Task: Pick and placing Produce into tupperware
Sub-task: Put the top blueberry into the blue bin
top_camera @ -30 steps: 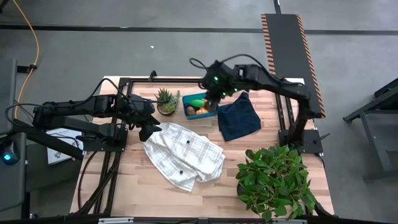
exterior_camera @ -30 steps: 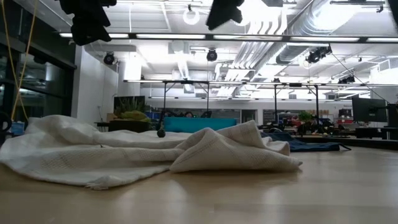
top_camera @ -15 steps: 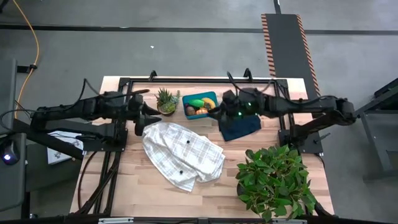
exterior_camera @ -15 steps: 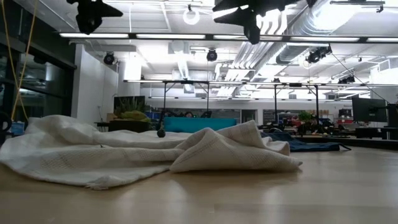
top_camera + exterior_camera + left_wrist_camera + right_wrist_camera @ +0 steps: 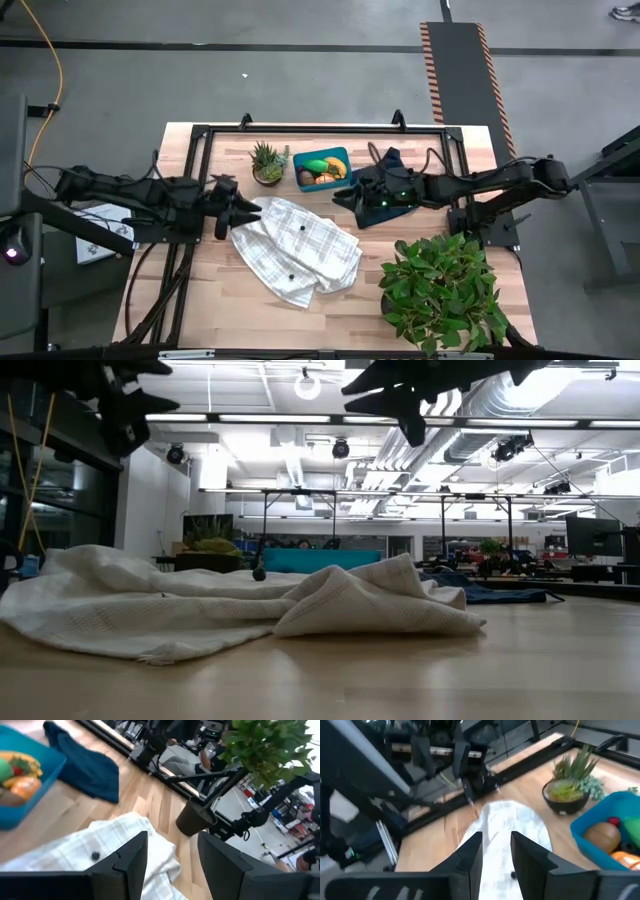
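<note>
The teal tupperware [image 5: 322,168] is taken as the landmark; it is set near the far edge of the wooden table [image 5: 200,310]. The produce [image 5: 322,170] is seen lying inside it: in the high view a green piece and orange and brown pieces are made out, and in the left wrist view a yellow banana [image 5: 25,761], a green piece, a small red piece and an orange piece are shown against the container's wall [image 5: 30,795].

Just to the left of the tupperware a small spiky potted plant [image 5: 267,163] is placed. To its right a dark navy cloth [image 5: 385,195] is spread on the table. On the near side of the tupperware a white checked cloth [image 5: 295,248] is laid in folds. Well away from the tupperware, at the near right corner, a big leafy plant [image 5: 440,290] is stood.

The right gripper [image 5: 340,196] is held above the table just to the near right of the tupperware, over the edge of the navy cloth; its fingers [image 5: 470,857] are parted by a narrow gap and nothing is held between them. The left gripper [image 5: 243,210] is held well to the near left of the tupperware, over the left edge of the white cloth; its fingers [image 5: 131,857] are spread apart and nothing is grasped.
</note>
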